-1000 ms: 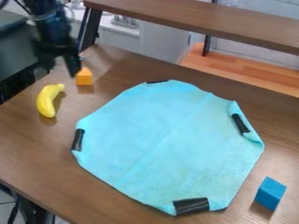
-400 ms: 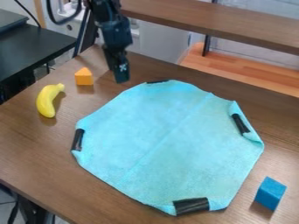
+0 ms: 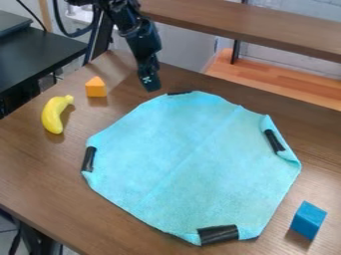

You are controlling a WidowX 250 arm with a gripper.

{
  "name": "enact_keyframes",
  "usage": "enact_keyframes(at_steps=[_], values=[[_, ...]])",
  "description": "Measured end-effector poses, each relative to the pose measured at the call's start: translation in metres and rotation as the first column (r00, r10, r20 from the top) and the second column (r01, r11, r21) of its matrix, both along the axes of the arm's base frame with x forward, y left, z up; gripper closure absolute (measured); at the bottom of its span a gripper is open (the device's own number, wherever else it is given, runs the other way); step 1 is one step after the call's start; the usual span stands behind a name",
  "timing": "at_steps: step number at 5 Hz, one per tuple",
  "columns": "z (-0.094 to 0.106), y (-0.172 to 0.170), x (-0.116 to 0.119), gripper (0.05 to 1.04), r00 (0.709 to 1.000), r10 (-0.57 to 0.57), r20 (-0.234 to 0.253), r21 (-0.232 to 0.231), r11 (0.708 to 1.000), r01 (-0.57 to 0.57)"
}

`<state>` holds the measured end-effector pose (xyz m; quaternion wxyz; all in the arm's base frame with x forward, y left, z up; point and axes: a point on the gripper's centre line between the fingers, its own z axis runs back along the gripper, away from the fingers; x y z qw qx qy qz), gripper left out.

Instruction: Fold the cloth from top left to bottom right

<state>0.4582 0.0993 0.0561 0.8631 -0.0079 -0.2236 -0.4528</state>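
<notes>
Cloth lies spread across the middle of the table, its corners bound in black tape. Near the table's far edge we see the gripper; we cannot tell whether its jaws are clenched or released.

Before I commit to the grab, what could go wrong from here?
The tool hangs by the black strip on the cloth's top edge; it might miss that thin edge. The cloth lies flat, so a grasp could slip. The blue block sits near the lower right and might get bumped.
</notes>
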Motion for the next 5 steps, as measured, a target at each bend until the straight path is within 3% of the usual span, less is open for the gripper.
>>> enact_keyframes(at_steps=[1,4,5], values=[[-0.016,-0.009,0.008,0.082,1.000,-0.009,-0.002,-0.004,1.000,0.009],[-0.040,-0.022,0.037,0.082,0.996,0.083,-0.019,-0.023,0.996,-0.083],[-0.049,-0.027,0.041,0.139,0.995,0.097,-0.031,-0.039,0.994,-0.099]])
